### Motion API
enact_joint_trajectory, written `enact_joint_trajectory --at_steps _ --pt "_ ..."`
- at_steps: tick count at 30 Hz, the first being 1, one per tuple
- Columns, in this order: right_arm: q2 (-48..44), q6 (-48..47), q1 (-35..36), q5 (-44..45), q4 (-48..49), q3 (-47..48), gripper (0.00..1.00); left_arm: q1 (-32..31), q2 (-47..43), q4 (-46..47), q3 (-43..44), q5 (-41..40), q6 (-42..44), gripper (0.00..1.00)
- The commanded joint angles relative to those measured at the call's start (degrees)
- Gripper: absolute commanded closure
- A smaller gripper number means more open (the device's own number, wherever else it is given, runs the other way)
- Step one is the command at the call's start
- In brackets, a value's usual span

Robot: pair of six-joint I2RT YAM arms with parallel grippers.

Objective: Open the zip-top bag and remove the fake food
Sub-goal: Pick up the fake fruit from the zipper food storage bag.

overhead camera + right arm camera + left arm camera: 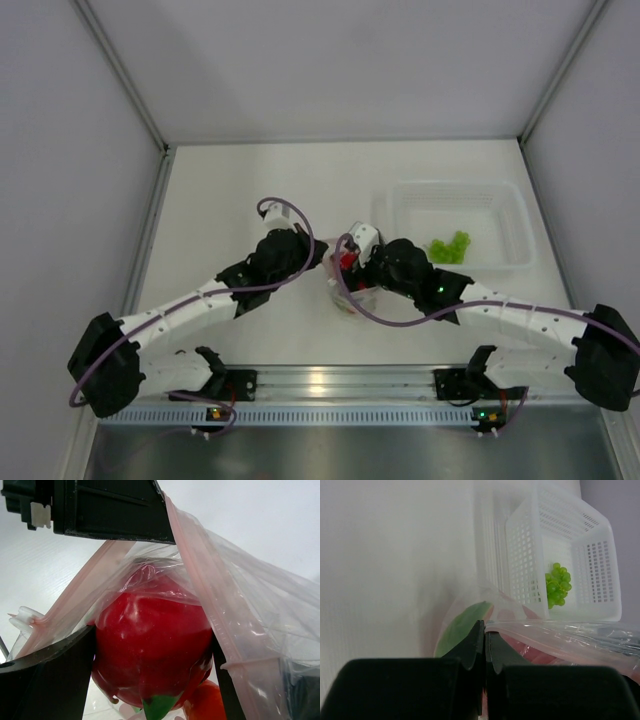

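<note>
Arms reach in from the near edge and meet at mid-table, where the zip-top bag [260,610] hangs between them. The left claw [485,630] is clamped tight on one lip of the bag, holding it up. The right claw [154,645] stands wide inside the mouth, its fingers pressed to either side of a glossy red piece [150,625] of the fake food, and looks to have it gripped.

I'd call the opening done: the pink zip strip [200,580] is parted into two bands either side of the red piece. The bag is clear, crinkled and slack, with film draped over the fruit. An orange piece [205,705] and a green leaf [462,627] are inside too, so most of the emptying remains.

Farther off to the right, a white mesh basket [600,555] holds one green bunch [557,585], apparently out already.
</note>
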Motion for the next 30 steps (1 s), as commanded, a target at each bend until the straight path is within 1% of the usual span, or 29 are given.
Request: enact_joint_trajectory --at_steps 1,3,4,6,8,9,10,11,12,14,18,24,25,27,28,30 --pt "-3.6 2.4 -0.3 6.6 13.5 9.8 1.00 6.4 3.2 -15.7 -5.9 -19.4 2.3 1.00" --pt "-2.3 3.0 -1.0 7.7 12.6 11.2 1.00 6.3 2.6 -15.5 -6.8 -19.3 1.9 1.00" --pt "-1.4 3.0 -1.4 7.6 11.4 13.4 1.00 6.3 2.1 -15.3 -7.8 -18.5 1.5 1.00" --pt "2.3 2.0 -1.8 5.9 6.2 16.5 1.00 6.3 -0.4 -13.4 -8.7 -17.2 2.1 1.00" --pt "5.0 0.6 -1.7 0.7 2.9 19.5 1.00 6.3 -3.0 -11.0 -9.3 -14.4 3.3 1.00" --pt "7.1 -0.3 -1.7 -1.4 2.2 20.0 1.00 6.3 -6.2 -9.9 -9.4 -13.3 5.0 1.00" --pt "8.1 -0.8 -1.7 -5.9 1.7 20.6 1.00 6.3 -7.7 -8.6 -9.9 -10.4 5.8 1.00" --pt "8.6 -1.0 -1.7 -7.1 1.5 20.6 1.00 6.2 -9.1 -6.1 -9.9 -9.1 6.7 1.00" --pt "9.1 -1.5 -1.6 -8.1 2.2 20.2 1.00 6.3 -11.6 -5.2 -9.8 -7.2 8.3 1.00" --pt "9.1 -2.8 -1.1 -9.0 2.9 18.8 1.00 6.3 -14.0 -5.0 -8.6 -4.7 9.2 1.00" --pt "8.2 -5.9 -0.9 -10.1 1.4 17.4 1.00 6.4 -15.6 -5.0 -6.6 0.7 11.8 1.00" --pt "8.2 -9.1 0.5 -9.2 -1.6 17.6 1.00 6.4 -16.5 -4.2 -5.5 8.5 11.6 1.00" --pt "8.3 -9.3 0.5 -8.6 -3.5 17.6 1.00 6.4 -16.8 -4.2 -5.3 9.0 11.7 0.96" --pt "8.9 -9.5 0.7 -7.8 -4.3 17.8 1.00 6.4 -18.2 -4.1 -4.9 10.5 11.8 0.94" --pt "8.9 -9.5 0.9 -7.8 -4.2 17.7 1.00 6.4 -18.8 -4.0 -4.5 11.2 12.0 0.87" --pt "9.0 -9.6 1.1 -7.7 -4.1 17.4 1.00 6.4 -20.5 -4.0 -4.1 13.0 12.7 0.84"
